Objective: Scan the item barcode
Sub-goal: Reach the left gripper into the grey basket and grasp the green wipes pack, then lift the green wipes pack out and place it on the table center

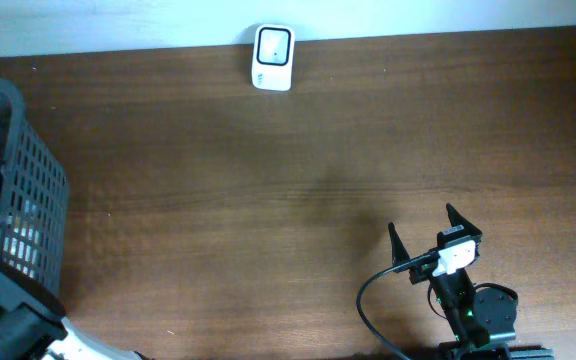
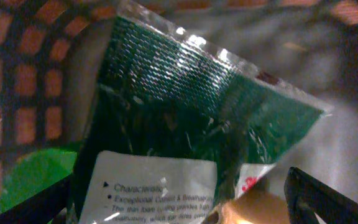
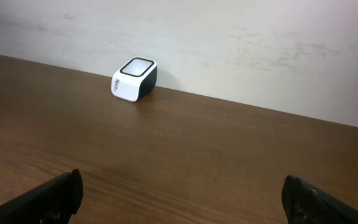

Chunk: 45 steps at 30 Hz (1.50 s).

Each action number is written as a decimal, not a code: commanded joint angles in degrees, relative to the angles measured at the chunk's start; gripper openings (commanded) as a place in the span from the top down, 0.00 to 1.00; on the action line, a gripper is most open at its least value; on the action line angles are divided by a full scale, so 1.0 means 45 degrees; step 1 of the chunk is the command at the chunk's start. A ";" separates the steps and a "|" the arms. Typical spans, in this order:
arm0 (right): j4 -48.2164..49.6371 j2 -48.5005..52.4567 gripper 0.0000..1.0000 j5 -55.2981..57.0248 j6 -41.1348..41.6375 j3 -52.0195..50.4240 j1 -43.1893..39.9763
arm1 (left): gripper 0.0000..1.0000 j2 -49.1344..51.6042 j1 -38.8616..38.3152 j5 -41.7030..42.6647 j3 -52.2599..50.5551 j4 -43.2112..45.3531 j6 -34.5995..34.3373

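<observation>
The item, a dark green packet (image 2: 185, 106) in shiny clear wrap with a white printed label (image 2: 148, 186), lies inside the black mesh basket (image 1: 30, 190) at the table's left edge. No barcode shows on it. My left gripper (image 2: 182, 208) is down in the basket, open, with its fingers (image 2: 328, 199) wide apart on either side of the packet's lower end and not pressing on it. The white and black scanner (image 1: 272, 58) (image 3: 134, 79) stands at the far edge by the wall. My right gripper (image 1: 421, 220) (image 3: 182, 199) hovers open and empty over the near right of the table.
More goods lie in the basket: something bright green (image 2: 36, 177) to the packet's left and a tan object (image 2: 260, 208) under its lower right. The brown wooden table (image 1: 268, 200) runs between basket and right arm. A black cable (image 1: 368, 310) loops beside the right arm's base.
</observation>
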 commanded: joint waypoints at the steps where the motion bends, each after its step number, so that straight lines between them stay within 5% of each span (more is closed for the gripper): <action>1: -0.0044 -0.0112 0.02 0.0063 0.0058 -0.0063 0.0078 | 0.10 0.0457 -0.0083 0.0656 -0.0272 -0.0656 0.0204; 15: -0.0044 -0.0112 0.02 0.0063 0.0058 -0.0063 0.0078 | 0.08 -0.0593 0.0345 0.0044 0.1273 -0.1491 -0.0918; 24: -0.0044 -0.0112 0.02 0.0063 0.0058 -0.0063 0.0078 | 0.01 0.0714 0.1569 0.0141 0.0588 -0.0816 -0.0913; 31: -0.0044 -0.0112 0.02 0.0063 0.0058 -0.0063 0.0078 | 0.05 0.1477 0.1554 0.0175 0.0588 -0.1520 -0.0918; 36: -0.0044 -0.0112 0.02 0.0063 0.0053 -0.0063 0.0078 | 0.30 0.1501 0.1554 0.0282 0.0588 -0.1885 -0.0918; 41: -0.0044 -0.0112 0.02 0.0063 0.0058 -0.0063 0.0078 | 0.31 0.2093 0.1554 0.0423 0.0583 -0.2040 -0.0923; 44: -0.0044 -0.0112 0.02 0.0063 0.0053 -0.0063 0.0078 | 0.92 0.2161 0.1530 0.0418 0.0578 -0.2079 -0.0923; 45: -0.0044 -0.0112 0.02 0.0063 0.0058 -0.0063 0.0078 | 1.00 0.2137 0.1530 0.0423 0.0602 -0.2166 -0.0928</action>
